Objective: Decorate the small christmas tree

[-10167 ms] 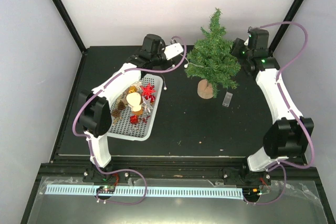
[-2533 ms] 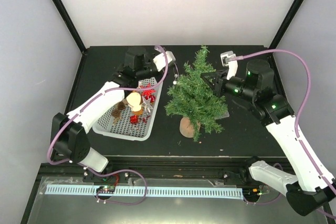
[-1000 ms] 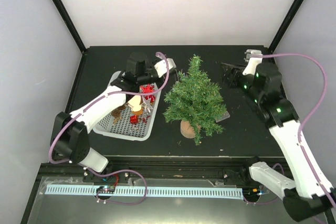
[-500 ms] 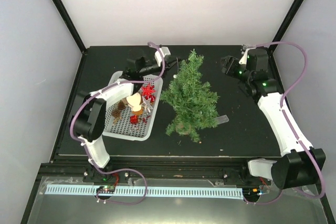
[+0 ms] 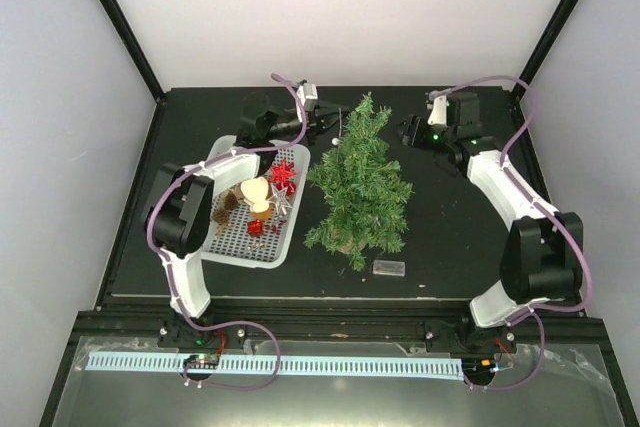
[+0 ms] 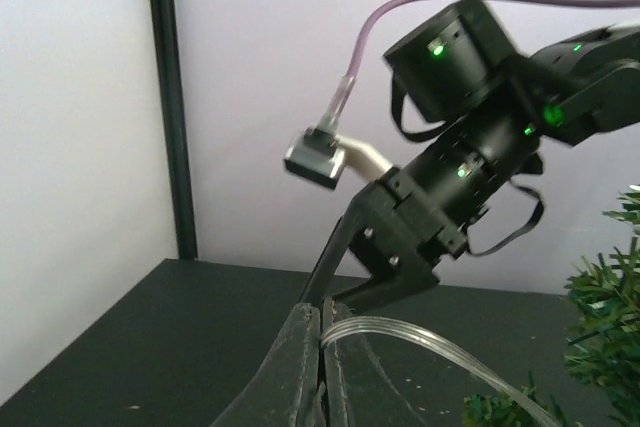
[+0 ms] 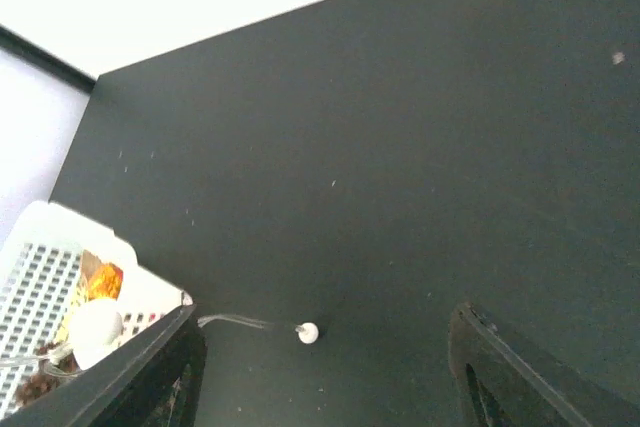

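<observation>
The small christmas tree (image 5: 357, 190) stands mid-table, dark green, leaning a little. Its needles also show at the right edge of the left wrist view (image 6: 608, 319). My left gripper (image 5: 325, 128) is behind the tree's left side, shut on a clear string (image 6: 420, 339). In its own view the fingers (image 6: 300, 367) are pressed together on that string. The string (image 7: 236, 323) ends in a white bead (image 7: 308, 332). My right gripper (image 5: 409, 133) is behind the tree's right side, open and empty. It faces the left gripper, with nothing between its spread fingers (image 7: 172, 369).
A white basket (image 5: 228, 250) with red, gold and white ornaments lies left of the tree. It also shows in the right wrist view (image 7: 40, 277). A small clear plastic piece (image 5: 388, 268) lies in front of the tree. White walls and black frame posts close the back.
My right gripper has swung left toward the tree's back. My left gripper has stayed in about the same place with the string. The tree shifted slightly, and the clear plastic piece now lies nearer the front.
</observation>
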### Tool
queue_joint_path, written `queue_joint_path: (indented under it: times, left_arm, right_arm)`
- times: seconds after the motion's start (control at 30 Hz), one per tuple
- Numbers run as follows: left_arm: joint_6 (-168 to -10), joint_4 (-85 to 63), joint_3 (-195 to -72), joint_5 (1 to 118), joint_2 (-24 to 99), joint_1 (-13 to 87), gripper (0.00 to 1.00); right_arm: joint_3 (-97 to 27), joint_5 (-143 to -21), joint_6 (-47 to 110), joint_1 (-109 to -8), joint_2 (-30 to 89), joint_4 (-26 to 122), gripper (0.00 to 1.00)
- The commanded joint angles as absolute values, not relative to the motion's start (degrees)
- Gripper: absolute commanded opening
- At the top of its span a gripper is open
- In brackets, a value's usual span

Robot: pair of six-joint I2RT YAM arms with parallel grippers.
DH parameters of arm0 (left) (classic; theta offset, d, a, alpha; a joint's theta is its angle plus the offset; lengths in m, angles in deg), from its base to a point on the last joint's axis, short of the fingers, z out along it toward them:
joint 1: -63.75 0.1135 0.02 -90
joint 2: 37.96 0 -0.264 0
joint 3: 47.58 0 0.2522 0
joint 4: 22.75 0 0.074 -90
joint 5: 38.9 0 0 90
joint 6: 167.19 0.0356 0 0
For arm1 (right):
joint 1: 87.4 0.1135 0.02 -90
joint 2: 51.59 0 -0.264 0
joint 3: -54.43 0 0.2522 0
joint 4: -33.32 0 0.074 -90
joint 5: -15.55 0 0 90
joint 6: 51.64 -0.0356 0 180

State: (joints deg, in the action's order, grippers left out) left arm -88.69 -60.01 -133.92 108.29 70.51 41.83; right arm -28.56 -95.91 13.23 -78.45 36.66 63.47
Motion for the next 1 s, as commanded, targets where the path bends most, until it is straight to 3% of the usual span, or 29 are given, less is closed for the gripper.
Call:
queue_joint_path:
  times: [0.0, 0.3, 0.6, 0.83, 0.97]
  left_arm:
    - [-94.64, -66.56, -136.68, 113.37, 72.86, 41.95, 0.02]
    - [-99.2, -66.83, -139.82, 115.35, 74.95, 41.95, 0.02]
    - [-100.19, -64.15, -140.68, 117.21, 75.51, 41.65, 0.02]
    - [-100.92, -63.35, -140.66, 118.54, 75.29, 41.1, 0.01]
    - [-101.15, -63.16, -140.75, 119.34, 75.4, 40.66, 0.02]
  right_arm:
    - [-24.78, -106.64, 20.57, -78.32, 38.46, 55.54, 0.68]
    - [-11.17, -116.76, 30.31, -77.21, 37.96, 40.66, 0.8]
    - [-12.47, -109.76, 33.28, -68.66, 39.98, 39.06, 0.86]
    - [-12.83, -110.16, 29.88, -67.14, 44.51, 31.13, 0.87]
    - [-14.38, -109.36, 28.23, -66.49, 47.5, 28.84, 0.77]
